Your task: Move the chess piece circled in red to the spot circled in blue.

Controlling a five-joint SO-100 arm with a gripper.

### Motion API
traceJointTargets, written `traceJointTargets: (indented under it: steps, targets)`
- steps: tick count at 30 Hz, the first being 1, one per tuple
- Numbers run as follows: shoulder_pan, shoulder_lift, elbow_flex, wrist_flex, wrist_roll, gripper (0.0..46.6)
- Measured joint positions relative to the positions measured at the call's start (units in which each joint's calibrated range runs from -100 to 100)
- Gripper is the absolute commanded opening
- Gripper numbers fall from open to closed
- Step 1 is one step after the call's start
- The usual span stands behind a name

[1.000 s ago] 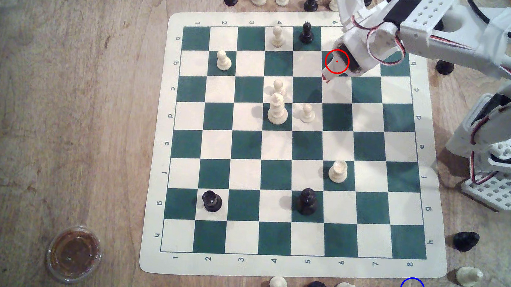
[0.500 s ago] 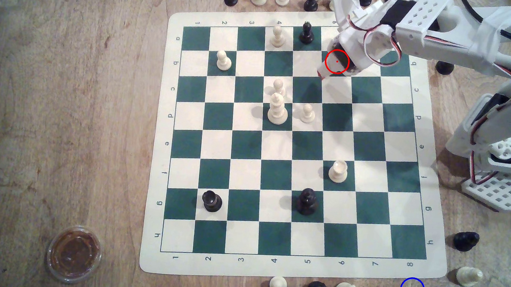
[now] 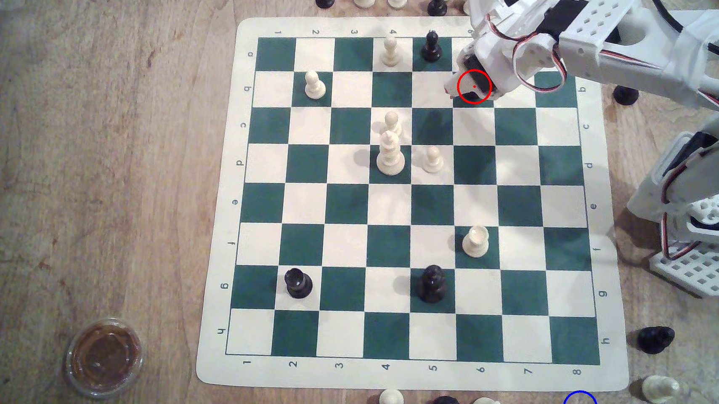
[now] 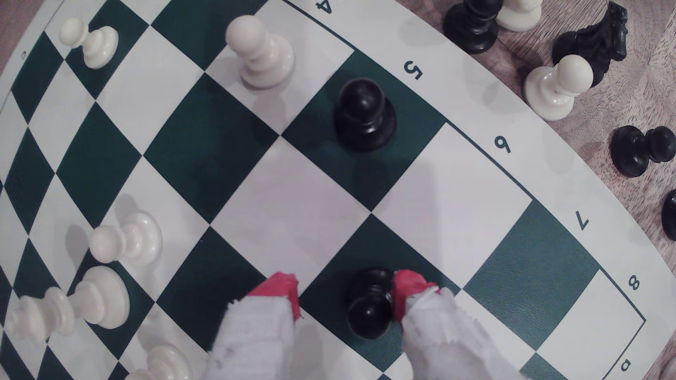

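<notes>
Red-tipped white gripper [image 4: 345,292] open around my small glossy black pawn [image 4: 369,303].

One fingertip [image 4: 404,292] touches the pawn; the other stands apart on its opposite side.

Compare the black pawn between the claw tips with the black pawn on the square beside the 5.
The pawn between the claw tips touches one red tip, the other apart; the pawn by the 5 stands free. The first is a row further in. Both are black pawns upright on green squares.
</notes>
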Motion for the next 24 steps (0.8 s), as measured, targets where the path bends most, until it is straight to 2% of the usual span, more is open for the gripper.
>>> traceJointTargets:
  steps: [24]
  targets:
    - [0.22,0.0,0.99,0.0,0.88,11.3]
